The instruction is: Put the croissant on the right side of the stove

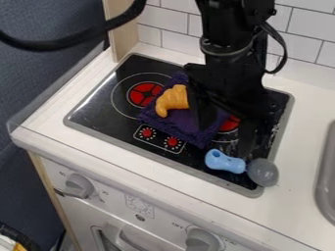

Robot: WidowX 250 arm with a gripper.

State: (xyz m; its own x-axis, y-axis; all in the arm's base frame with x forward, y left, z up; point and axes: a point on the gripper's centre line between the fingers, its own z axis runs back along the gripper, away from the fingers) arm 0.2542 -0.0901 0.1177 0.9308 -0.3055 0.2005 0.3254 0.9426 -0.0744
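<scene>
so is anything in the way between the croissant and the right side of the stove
Only the gripper hangs over that stretch of the stove. The purple cloth under the croissant reaches that way too, but looks low enough to pass over. The blue object is nearer the front right corner, probably clear of a straight path.

Slanting downward view over stovetop, fairly close.

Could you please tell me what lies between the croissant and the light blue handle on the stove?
The camera view shows the purple cloth under the croissant, then a bit of black stove top before the handle.
</scene>
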